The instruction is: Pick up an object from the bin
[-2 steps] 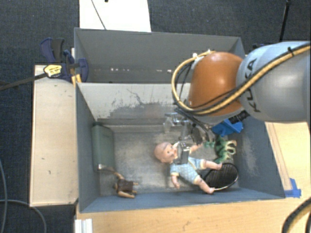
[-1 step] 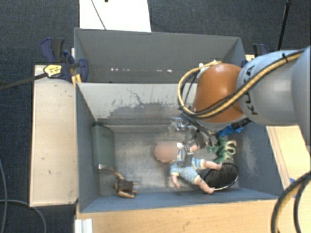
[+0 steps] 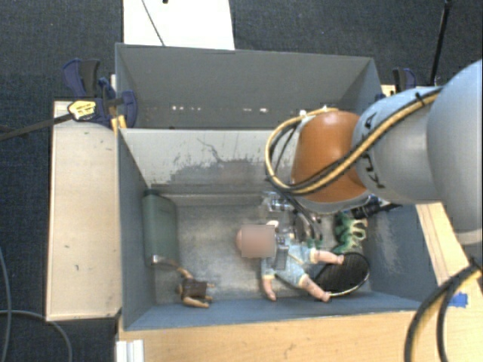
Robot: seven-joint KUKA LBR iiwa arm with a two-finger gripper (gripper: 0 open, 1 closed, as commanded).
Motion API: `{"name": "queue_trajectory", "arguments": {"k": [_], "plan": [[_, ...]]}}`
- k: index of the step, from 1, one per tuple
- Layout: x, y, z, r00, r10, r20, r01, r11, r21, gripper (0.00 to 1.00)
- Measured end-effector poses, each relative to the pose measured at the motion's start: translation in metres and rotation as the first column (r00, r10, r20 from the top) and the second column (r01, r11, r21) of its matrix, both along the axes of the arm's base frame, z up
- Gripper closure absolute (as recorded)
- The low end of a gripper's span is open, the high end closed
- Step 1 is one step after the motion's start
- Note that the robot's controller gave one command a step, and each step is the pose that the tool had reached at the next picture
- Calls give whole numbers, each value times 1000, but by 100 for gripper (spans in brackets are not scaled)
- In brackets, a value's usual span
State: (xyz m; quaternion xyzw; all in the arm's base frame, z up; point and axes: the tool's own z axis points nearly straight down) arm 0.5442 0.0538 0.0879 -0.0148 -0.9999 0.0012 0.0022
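Claw point(image 3: 285, 241), width I cannot tell, is hanging over doll point(image 3: 300, 271) lying near front wall of bin point(image 3: 226, 314), its tan head to the left, probably risking a nudge.

No words, numbers or brand names can be read. One dark mark sits on the big grey robot arm point(image 3: 423, 142), over the right side of the grey metal bin point(image 3: 226, 89) and beside the arm's rounded orange cover point(image 3: 324, 157) — too blurred to make out.
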Motion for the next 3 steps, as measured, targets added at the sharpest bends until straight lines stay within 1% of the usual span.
{"name": "queue_trajectory", "arguments": {"k": [1, 2, 3], "plan": [[-20, 45, -6, 1000, 29, 8, -29, 1000, 3, 100], [-20, 45, -6, 1000, 28, 8, -28, 1000, 3, 100], [-2, 24, -12, 999, 36, 5, -36, 999, 7, 100]]}}
